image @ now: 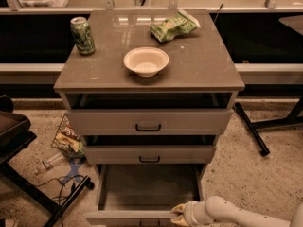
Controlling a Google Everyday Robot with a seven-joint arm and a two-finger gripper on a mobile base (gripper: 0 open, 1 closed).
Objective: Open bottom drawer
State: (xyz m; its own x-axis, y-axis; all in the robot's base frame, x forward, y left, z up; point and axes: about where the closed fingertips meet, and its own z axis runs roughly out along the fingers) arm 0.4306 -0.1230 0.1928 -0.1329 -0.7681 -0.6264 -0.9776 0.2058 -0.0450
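Observation:
The bottom drawer (pixel 142 190) is the lowest of the cabinet's three grey drawers. It stands pulled far out, its inside bare, and its front panel (pixel 128 217) reaches the lower edge of the view. My gripper (pixel 179 213) is at the right end of that front panel, touching its top edge, with the white arm (pixel 232 214) coming in from the lower right. The middle drawer (pixel 149 154) and the top drawer (pixel 148 122), each with a black handle, are both slightly out.
On the cabinet top (pixel 208 65) stand a green can (pixel 82 35), a white bowl (pixel 146 61) and a green chip bag (pixel 173 27). A snack bag (pixel 67 138), a bottle (pixel 49 163) and cables lie on the floor at the left. A dark table leg (pixel 251 129) is at the right.

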